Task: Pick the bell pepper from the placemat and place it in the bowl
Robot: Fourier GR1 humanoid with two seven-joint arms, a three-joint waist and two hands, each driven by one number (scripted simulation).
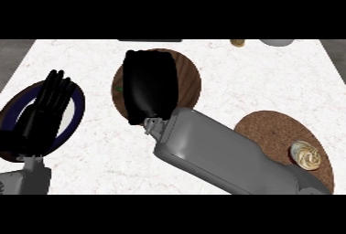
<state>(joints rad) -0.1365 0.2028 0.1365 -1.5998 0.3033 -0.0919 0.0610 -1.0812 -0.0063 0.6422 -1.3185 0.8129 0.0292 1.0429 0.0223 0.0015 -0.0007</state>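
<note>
My right hand (150,87) lies palm down over the round brown placemat (189,77) at the back middle of the counter, and its grey forearm runs in from the lower right. The hand hides nearly all of the bell pepper; only a small green speck (119,89) shows at the hand's left edge. At the left stands the bowl (78,107), white inside with a dark blue rim. My left hand (42,114) rests in front of it with fingers straight and pointing up, hiding much of the bowl.
A second brown placemat (270,128) lies at the lower right with a round swirled pastry (307,155) on it. At the back edge are a small brownish object (238,43), a white object (277,42) and a dark object (150,40).
</note>
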